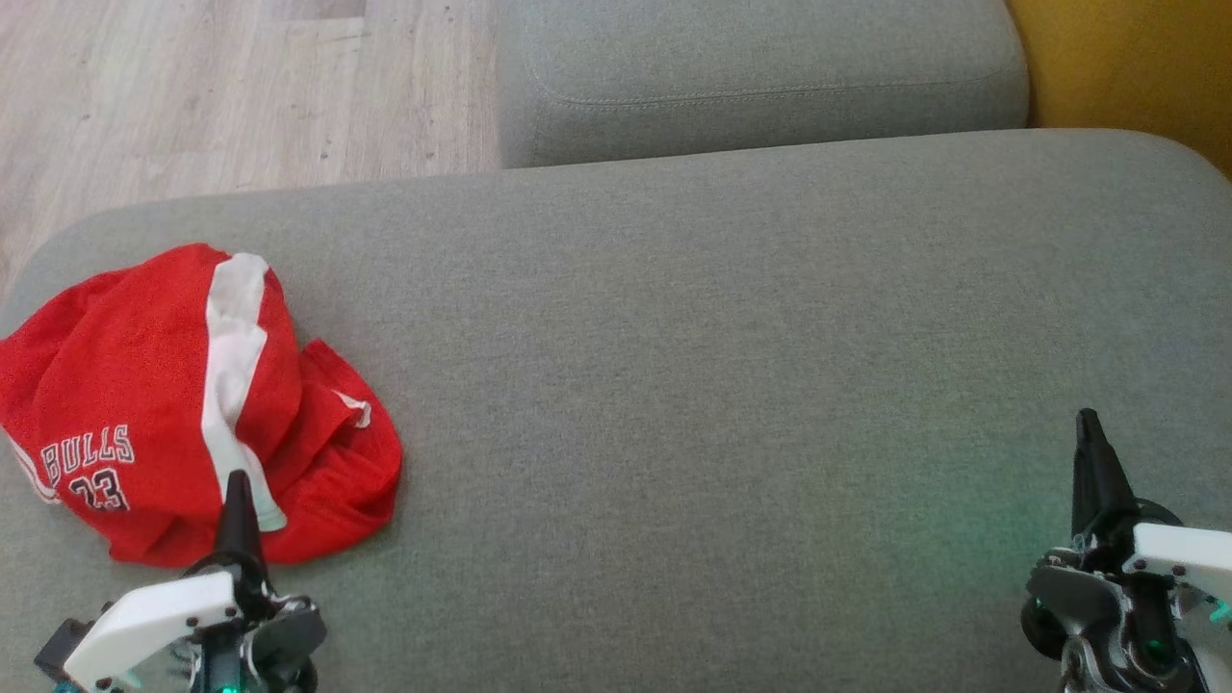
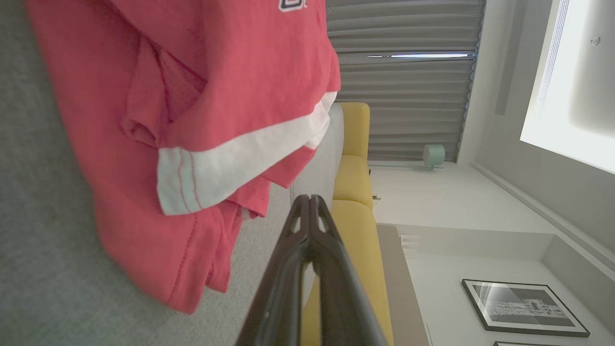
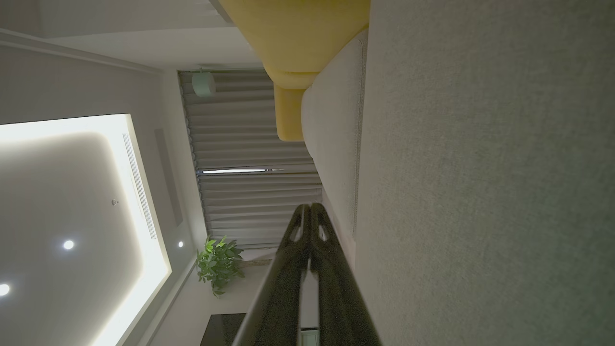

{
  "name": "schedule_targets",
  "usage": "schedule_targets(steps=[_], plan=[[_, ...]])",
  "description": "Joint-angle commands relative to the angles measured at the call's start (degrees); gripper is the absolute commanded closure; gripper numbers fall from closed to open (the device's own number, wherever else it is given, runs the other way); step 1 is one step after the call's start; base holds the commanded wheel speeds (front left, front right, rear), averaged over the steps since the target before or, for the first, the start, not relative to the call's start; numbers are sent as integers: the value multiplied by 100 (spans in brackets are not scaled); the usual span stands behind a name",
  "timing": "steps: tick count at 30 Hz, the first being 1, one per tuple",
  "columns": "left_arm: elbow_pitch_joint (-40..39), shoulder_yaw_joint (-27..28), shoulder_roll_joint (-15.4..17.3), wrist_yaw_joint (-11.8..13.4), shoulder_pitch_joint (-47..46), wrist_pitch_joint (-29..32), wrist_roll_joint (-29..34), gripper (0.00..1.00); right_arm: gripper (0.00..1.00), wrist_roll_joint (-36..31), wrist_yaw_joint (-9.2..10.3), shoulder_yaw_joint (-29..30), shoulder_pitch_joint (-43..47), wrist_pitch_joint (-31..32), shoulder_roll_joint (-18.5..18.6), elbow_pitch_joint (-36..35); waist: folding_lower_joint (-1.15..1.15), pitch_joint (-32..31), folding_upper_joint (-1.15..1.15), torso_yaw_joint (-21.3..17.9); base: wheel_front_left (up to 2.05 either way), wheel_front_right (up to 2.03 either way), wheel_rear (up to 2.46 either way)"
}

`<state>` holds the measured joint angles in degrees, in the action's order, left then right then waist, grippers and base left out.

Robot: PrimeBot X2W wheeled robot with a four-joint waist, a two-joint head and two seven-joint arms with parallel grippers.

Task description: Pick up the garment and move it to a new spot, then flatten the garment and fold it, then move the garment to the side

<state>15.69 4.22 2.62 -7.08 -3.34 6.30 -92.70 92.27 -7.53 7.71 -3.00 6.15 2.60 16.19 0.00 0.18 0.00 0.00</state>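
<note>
The grey sofa seat (image 1: pixel 731 337) has a wide bare stretch toward its right edge, so room for a new spot is no worry. The trouble lies at its left edge, where the seat rounds off above the wooden floor (image 1: pixel 192 87).

The red garment (image 1: pixel 164 385) lies crumpled in a heap against that left edge, toward the near left corner, and its outer folds seem to reach the rim. A push rather than a lift could shove it over the side onto the floor. It is bunched in several layers, with a white stripe (image 1: pixel 231 356) across the top. It may therefore come up by one thin layer only, then trail, twist or slip free on the way across.

The left gripper (image 1: pixel 237 478) sits at the heap's near side, its tip over or touching the cloth; I cannot tell which. Its fingers are pressed together and hold nothing. Unless they part first, a descent would merely poke the cloth into the cushion.

The right gripper (image 1: pixel 1088 419) hovers by the near right corner, well apart from the garment, fingers likewise closed and empty. A one-handed lift would likely leave the cloth more tangled for flattening.
</note>
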Motion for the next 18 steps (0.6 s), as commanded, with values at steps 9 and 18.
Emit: schedule_targets(steps=[9, 18], plan=[[-167, 228, 26, -41, -284, 17, 51, 100, 100, -8, 4, -121, -318, 32, 28, -217, 0, 0, 0, 0, 0, 0, 0], [193, -61, -7, 2, 116, -64, 28, 0, 0, -41, 0, -65, 97, -62, -14, 197, 0, 4, 0, -4, 0, 0, 0]])
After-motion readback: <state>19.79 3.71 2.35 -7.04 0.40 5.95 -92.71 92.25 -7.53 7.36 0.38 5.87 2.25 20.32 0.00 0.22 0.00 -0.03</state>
